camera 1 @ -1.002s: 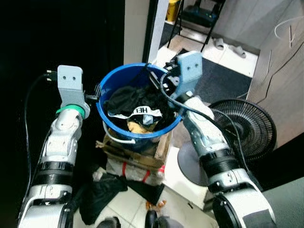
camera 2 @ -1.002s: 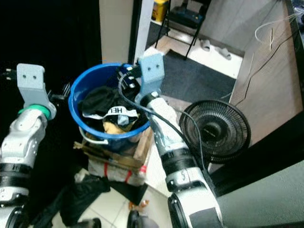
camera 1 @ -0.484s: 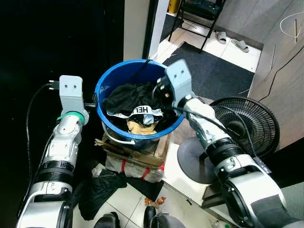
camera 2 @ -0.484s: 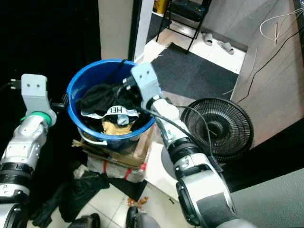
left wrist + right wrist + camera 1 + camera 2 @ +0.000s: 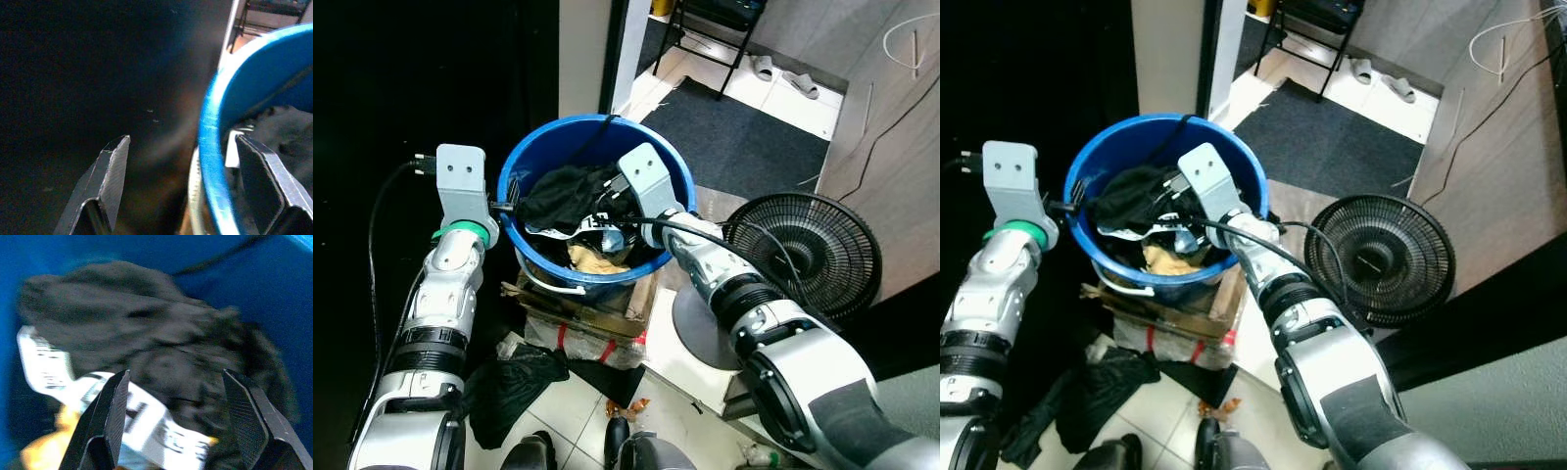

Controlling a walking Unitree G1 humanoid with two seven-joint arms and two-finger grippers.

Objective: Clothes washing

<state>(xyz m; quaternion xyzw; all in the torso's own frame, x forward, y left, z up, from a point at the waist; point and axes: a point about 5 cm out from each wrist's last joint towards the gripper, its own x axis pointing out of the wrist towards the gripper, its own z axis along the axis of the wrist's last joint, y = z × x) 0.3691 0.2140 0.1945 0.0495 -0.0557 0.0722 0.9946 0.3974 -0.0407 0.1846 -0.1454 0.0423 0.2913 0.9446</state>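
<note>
A blue bucket stands on a cardboard box and holds a black garment, a white band with dark letters and a yellowish cloth. My left gripper is at the bucket's left rim. It is open and straddles the blue rim, one finger outside and one inside. My right gripper reaches into the bucket from the right. In the right wrist view it is open just above the black garment, with the white band beside it.
A black floor fan lies on its base right of the bucket. The worn cardboard box sits on a wrapped bundle. A black cloth lies on the tiles. A dark mat, slippers and chair legs are beyond.
My right gripper has moved from the bucket's right rim leftward and down into the bucket, over the black garment. The left gripper has stayed at the left rim. The camera has shifted slightly.
</note>
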